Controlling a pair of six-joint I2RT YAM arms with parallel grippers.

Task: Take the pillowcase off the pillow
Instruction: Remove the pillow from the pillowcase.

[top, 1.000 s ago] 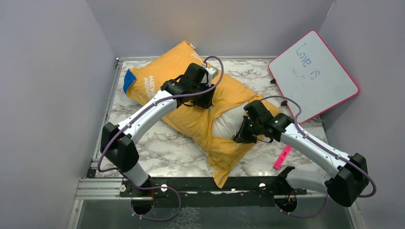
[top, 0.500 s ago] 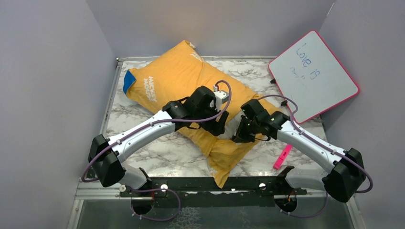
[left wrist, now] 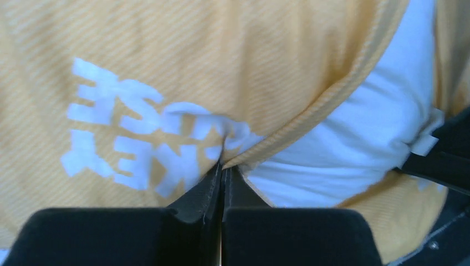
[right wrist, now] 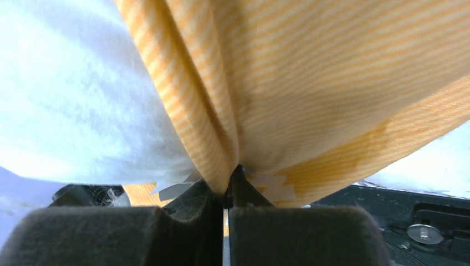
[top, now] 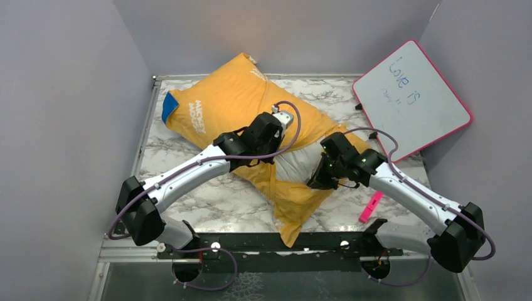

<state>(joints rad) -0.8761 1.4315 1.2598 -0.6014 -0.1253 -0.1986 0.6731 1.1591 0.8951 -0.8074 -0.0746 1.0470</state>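
The orange-yellow pillowcase (top: 219, 106) with white lettering lies diagonally across the table, still covering most of the white pillow (top: 295, 164), which bulges out at the open end. My left gripper (top: 271, 158) is shut on the hem of the pillowcase (left wrist: 288, 127) at the opening's upper side, right beside the bare pillow (left wrist: 354, 144). Across the opening, my right gripper (top: 314, 181) is shut on a bunched fold of the pillowcase (right wrist: 221, 138), with white pillow (right wrist: 72, 111) to its left. A blue strip (top: 168, 108) shows at the far left corner.
A pink-edged whiteboard (top: 411, 100) leans at the back right. A pink marker (top: 371, 207) lies on the marble tabletop (top: 207, 194) near the right arm. Grey walls close in on the left, back and right.
My left gripper travelled from the middle of the pillowcase down to the opening and shut on the hem. The right gripper held its grip.
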